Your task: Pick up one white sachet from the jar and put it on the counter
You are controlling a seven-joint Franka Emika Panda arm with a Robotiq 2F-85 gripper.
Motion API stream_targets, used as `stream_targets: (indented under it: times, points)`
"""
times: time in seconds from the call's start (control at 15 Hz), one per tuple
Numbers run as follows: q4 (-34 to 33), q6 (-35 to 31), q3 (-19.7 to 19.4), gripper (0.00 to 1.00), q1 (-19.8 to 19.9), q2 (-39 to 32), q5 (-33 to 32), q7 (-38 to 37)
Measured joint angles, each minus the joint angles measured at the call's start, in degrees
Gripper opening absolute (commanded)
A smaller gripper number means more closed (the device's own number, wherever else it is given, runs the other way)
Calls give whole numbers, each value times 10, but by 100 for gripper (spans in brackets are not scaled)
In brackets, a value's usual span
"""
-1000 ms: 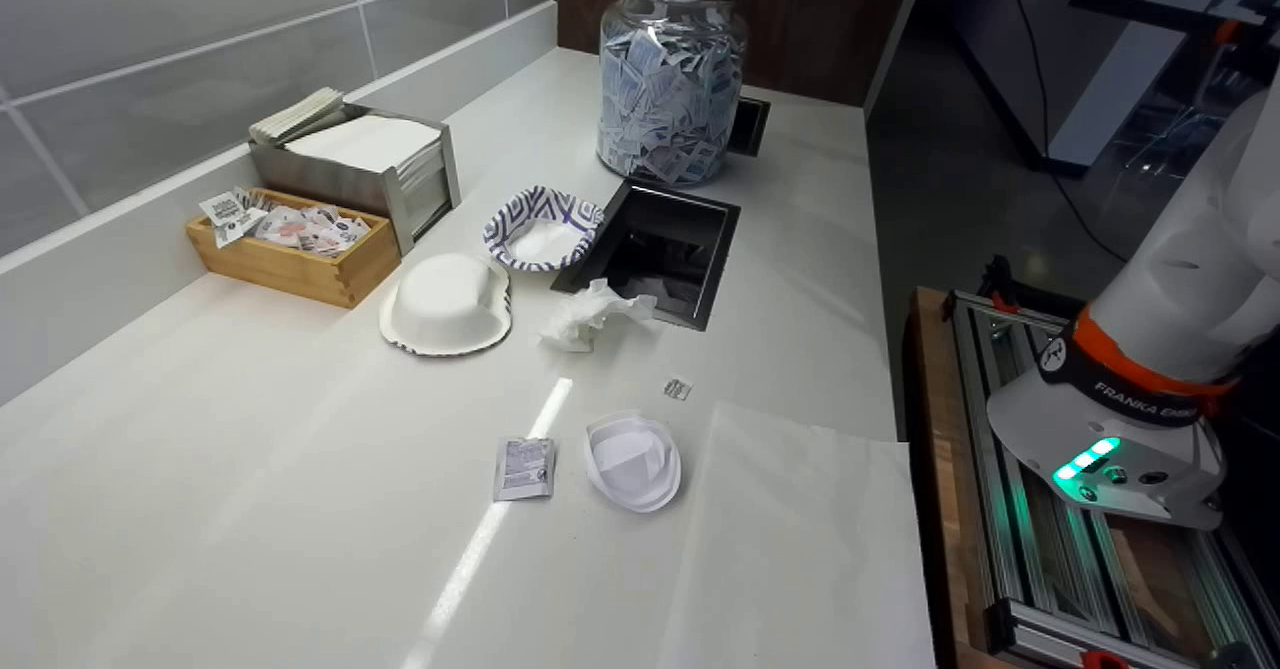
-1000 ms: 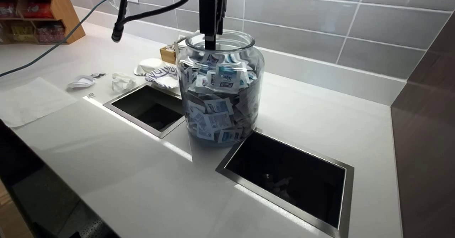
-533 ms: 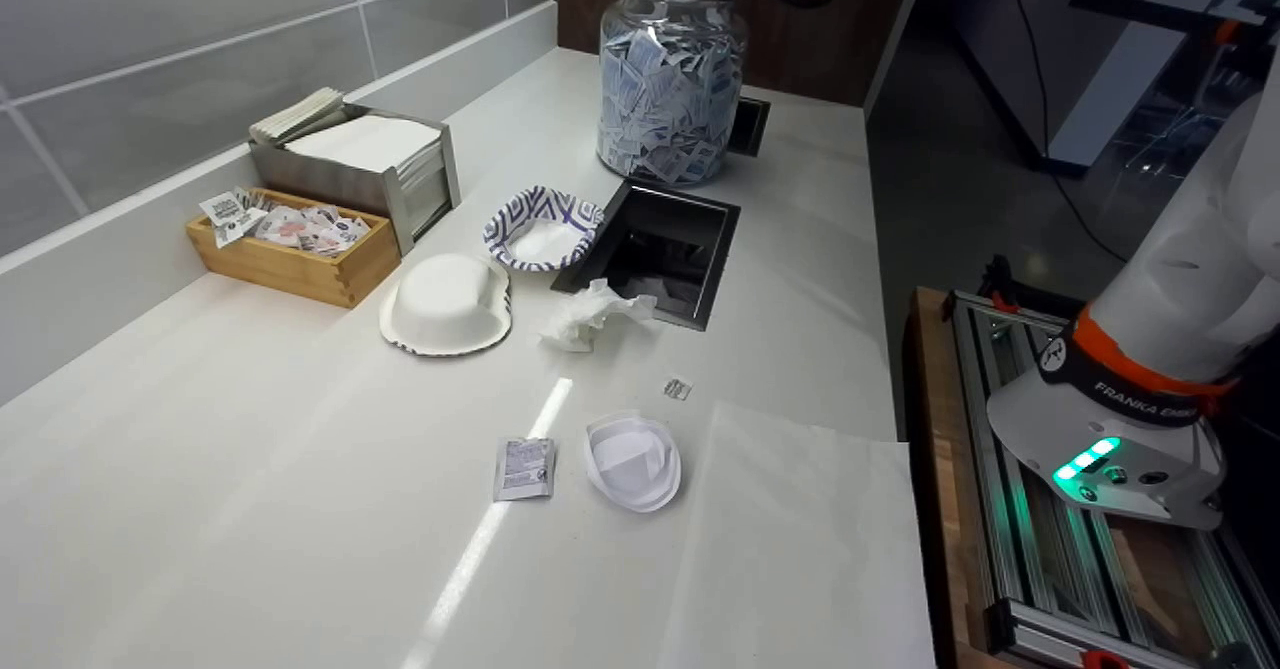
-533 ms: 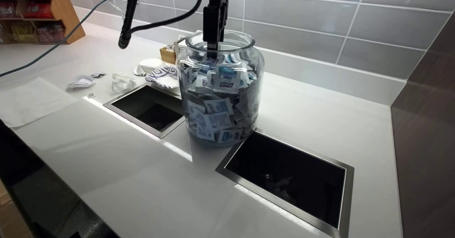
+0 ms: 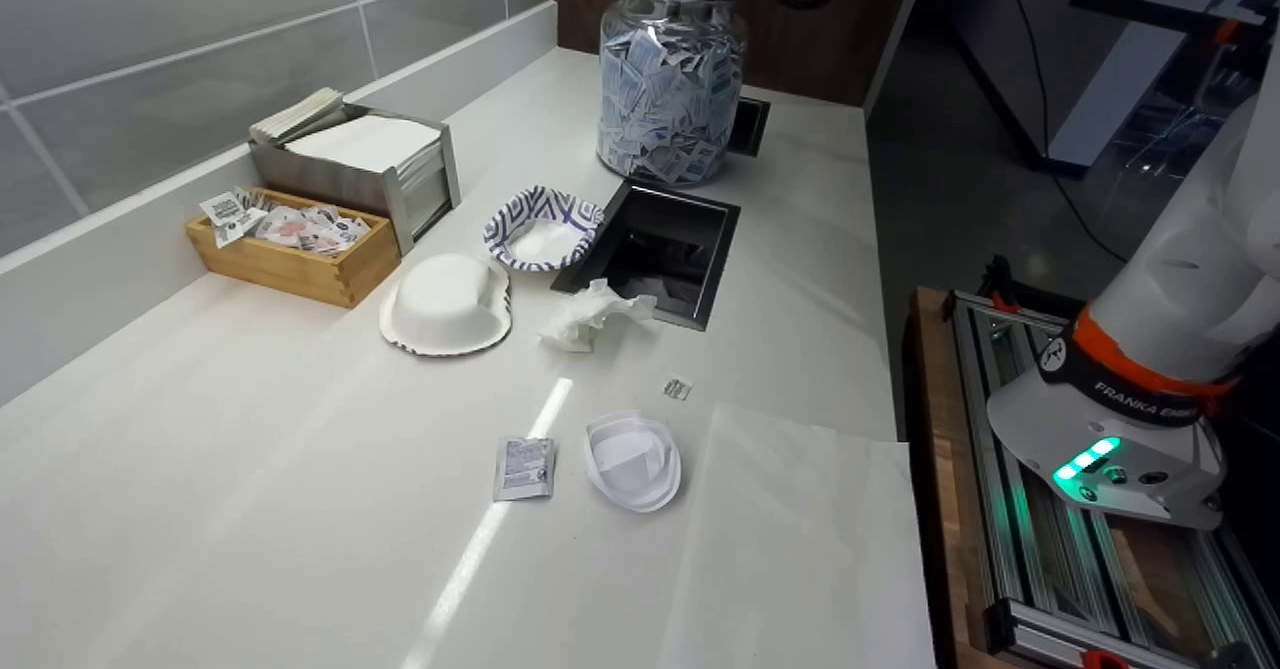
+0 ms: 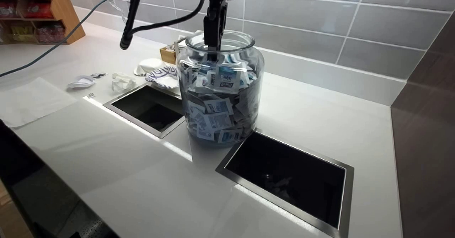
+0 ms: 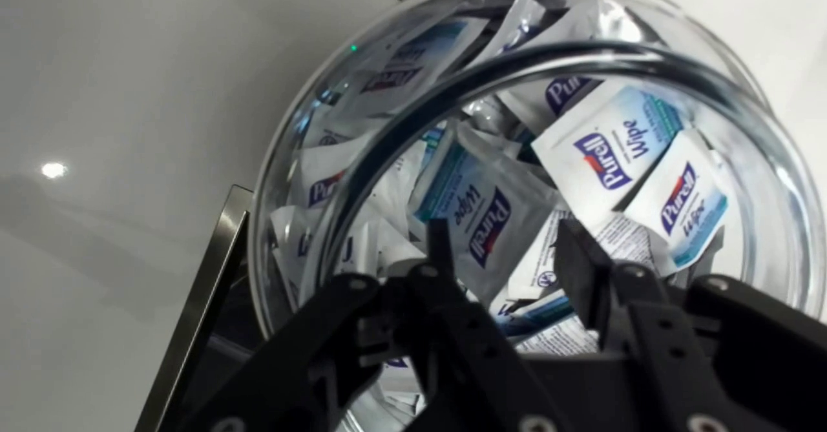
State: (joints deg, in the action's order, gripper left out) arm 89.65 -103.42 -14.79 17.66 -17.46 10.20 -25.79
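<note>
The clear glass jar (image 5: 668, 99) stands on the off-white counter (image 5: 330, 509), full of white and blue sachets; it also shows in an exterior view (image 6: 220, 113). My gripper (image 7: 504, 241) points down through the jar's mouth, with its fingers inside the neck. In the wrist view its jaws stand apart, partly closed. A white sachet (image 7: 497, 212) with a teal band lies between and below the fingertips; I cannot tell whether they touch it. More sachets (image 7: 610, 151) lie around it. The gripper (image 5: 694, 4) also shows at the jar's mouth in an exterior view.
Square openings (image 5: 675, 249) (image 6: 284, 177) are cut in the counter beside the jar. A patterned bowl (image 5: 545, 229), an upturned bowl (image 5: 447, 304), crumpled tissue (image 5: 595, 314), a grey packet (image 5: 525, 468), a wooden box (image 5: 295, 249) and a napkin holder (image 5: 360, 159) stand on the counter.
My gripper has moved down into the jar's mouth. Over the last half second its jaws have closed partway, with the fingers coming nearer each other.
</note>
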Motion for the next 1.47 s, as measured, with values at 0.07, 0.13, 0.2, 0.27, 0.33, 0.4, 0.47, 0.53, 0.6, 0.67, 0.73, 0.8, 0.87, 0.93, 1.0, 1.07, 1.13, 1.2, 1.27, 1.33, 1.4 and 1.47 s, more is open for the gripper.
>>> stream_targets:
  times: [0.07, 0.13, 0.2, 0.27, 0.33, 0.4, 0.47, 0.53, 0.6, 0.67, 0.73, 0.8, 0.87, 0.93, 1.0, 1.07, 1.13, 1.2, 1.27, 1.33, 1.4, 1.47]
  points:
    - [-2, 1, 0, 21, 0, -1, 0, 0]
    - [-3, 2, 0, 17, 0, -3, 0, 0]
    - [-5, 2, 0, 17, 0, -4, 0, 0]
    - [-6, 2, 0, 16, 0, -4, 0, 0]
    - [-7, 3, 0, 13, 0, -5, 0, 0]
    - [-9, 3, 0, 11, 0, -6, 0, 0]
    - [-10, 3, 0, 6, 0, -7, 0, 0]
    - [-11, 3, 0, 5, 0, -7, 0, 0]
    - [-11, 3, 0, 0, 0, -7, 0, 0]
    - [-12, 3, 0, 3, 0, -7, 0, 0]
    - [-12, 3, 0, 2, 0, -7, 0, 0]
    - [-12, 3, 0, 2, 0, -7, 0, 0]
    - [-12, 3, 0, 1, 0, -7, 0, 0]
    - [-12, 3, 0, 2, 0, -7, 0, 0]
    - [-12, 3, 0, 2, 0, -6, 0, 0]
    - [-12, 3, 0, 2, 0, -4, 0, 0]
    - [-12, 3, 0, 1, -1, -1, 0, 0]
    - [-12, 3, 0, 2, -1, 2, 0, 0]
    - [-12, 3, 0, 1, -1, 6, 0, 0]
    - [-12, 3, 0, 2, -1, 11, 0, 0]
    - [-11, 3, 0, 1, -1, 16, 0, -2]
    - [-9, 3, 0, 1, -1, 22, 0, -2]
